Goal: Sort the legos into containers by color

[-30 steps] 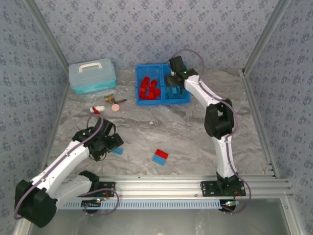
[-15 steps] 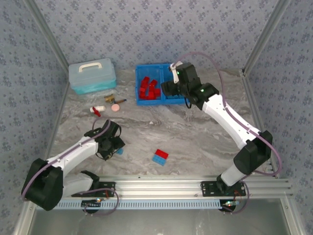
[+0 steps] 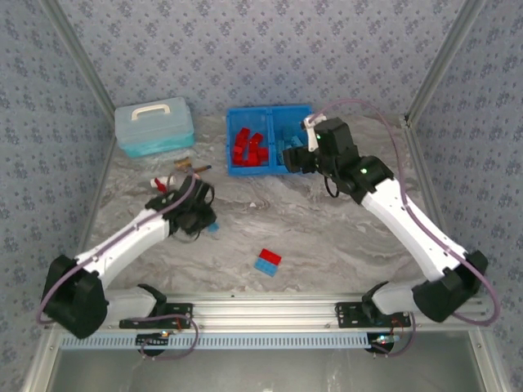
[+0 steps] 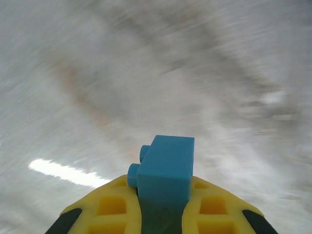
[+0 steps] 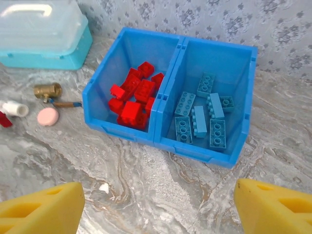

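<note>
My left gripper [image 4: 162, 197] is shut on a light blue lego [image 4: 165, 168], held above the table left of centre [image 3: 211, 226]. The bright blue bin [image 5: 168, 141] stands at the back; its left compartment holds several red legos [image 5: 132, 100], its right one several light blue legos [image 5: 202, 117]. My right gripper [image 3: 296, 160] is open and empty, hovering just in front of the bin's right compartment [image 3: 297, 131]; its yellow fingertips [image 5: 41, 209] flank bare table. A red lego [image 3: 270, 256] and a light blue lego [image 3: 265, 267] lie touching near the front centre.
A pale teal lidded box [image 3: 154, 126] with a white handle stands at the back left. A pink disc [image 5: 48, 116], a brass piece [image 5: 48, 90] and a white part [image 5: 12, 108] lie in front of the box. Metal rails edge the table.
My left gripper has lifted the light blue lego and carried it up and rightward toward the back. My right gripper has pulled back out of the bin's right compartment to the table in front of it.
</note>
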Controlling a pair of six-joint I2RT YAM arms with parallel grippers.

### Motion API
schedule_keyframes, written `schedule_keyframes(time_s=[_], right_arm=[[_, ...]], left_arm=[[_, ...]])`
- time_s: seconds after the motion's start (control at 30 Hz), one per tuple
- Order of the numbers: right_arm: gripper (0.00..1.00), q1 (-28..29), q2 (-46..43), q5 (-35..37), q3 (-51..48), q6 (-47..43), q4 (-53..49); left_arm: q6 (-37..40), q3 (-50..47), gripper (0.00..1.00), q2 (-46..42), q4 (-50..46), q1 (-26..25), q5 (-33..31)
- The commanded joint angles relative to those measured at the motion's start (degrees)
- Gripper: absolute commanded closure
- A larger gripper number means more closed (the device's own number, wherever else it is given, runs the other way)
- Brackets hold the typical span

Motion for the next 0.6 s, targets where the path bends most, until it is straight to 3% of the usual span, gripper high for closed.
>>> schedule_keyframes(time_s=[0.0, 0.37, 0.57], right_arm=[[0.17, 0.09, -3.46, 2.02, -3.74, 4.36, -1.76], [0.16, 0.34, -13.86, 5.67, -12.51, 11.21, -7.43], [0.16, 0.54, -18.01, 6.42, -16.34, 12.86, -9.89]], left_arm=[[9.72, 16.3, 0.95, 9.32, 2.91, -2.72, -3.55], [25.51, 70.98, 0.96, 53.11, 3.25, -3.78, -6.21], [31.26, 91.66, 0.84, 69.71, 2.91, -4.82, -6.64]])
